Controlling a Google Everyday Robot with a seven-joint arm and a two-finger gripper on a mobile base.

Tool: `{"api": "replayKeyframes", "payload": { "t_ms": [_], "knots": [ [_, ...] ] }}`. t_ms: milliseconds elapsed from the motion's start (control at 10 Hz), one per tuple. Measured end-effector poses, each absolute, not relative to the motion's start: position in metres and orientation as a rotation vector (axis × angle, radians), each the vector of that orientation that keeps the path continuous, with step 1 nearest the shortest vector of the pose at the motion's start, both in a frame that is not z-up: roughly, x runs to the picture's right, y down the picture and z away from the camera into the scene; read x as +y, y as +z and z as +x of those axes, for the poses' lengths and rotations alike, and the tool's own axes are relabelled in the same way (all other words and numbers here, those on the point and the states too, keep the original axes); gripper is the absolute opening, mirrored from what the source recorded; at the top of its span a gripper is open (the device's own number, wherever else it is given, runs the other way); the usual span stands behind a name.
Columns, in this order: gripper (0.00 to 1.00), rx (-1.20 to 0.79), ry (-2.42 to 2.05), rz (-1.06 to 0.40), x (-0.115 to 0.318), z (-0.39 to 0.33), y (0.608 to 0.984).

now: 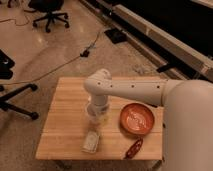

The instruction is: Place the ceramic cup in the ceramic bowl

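Tool (98, 119): low over the desk (65, 100) middle, mostly hidden by the wrist; grip I cannot tell.
Ceramic cup (93, 113): under the tool, hard to see.
Ceramic bowl (136, 118): right of the tool, apart.
Others: white bottle (91, 141) lying in front; red packet (134, 148) near the edge.

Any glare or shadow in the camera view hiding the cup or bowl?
Camera view: dim, warm light and soft focus throughout. The bowl shows pale glints inside but reads clearly. The gripper hangs left of the bowl over the table, and the arm covers most of the cup. Upper background is near black.
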State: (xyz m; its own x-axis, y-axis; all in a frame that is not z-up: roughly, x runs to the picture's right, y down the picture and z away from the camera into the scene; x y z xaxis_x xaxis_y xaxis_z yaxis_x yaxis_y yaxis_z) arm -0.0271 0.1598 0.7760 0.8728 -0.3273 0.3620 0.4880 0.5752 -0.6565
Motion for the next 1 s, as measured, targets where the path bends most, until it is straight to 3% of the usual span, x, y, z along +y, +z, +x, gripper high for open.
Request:
{"api": "replayKeyframes", "payload": {
  "t_ms": [400,500,700,900,1000],
  "knots": [
    [0.29,-0.218,-0.476,-0.825,0.155,-0.026,0.771],
    [0.24,-0.222,-0.468,-0.817,0.151,-0.022,0.768],
    [0.04,-0.231,-0.443,-0.796,0.133,-0.002,0.748],
    [0.01,-0.233,-0.431,-0.787,0.124,0.014,0.736],
    [0.01,-0.239,-0.358,-0.764,0.108,0.07,0.74]
  ]
}}
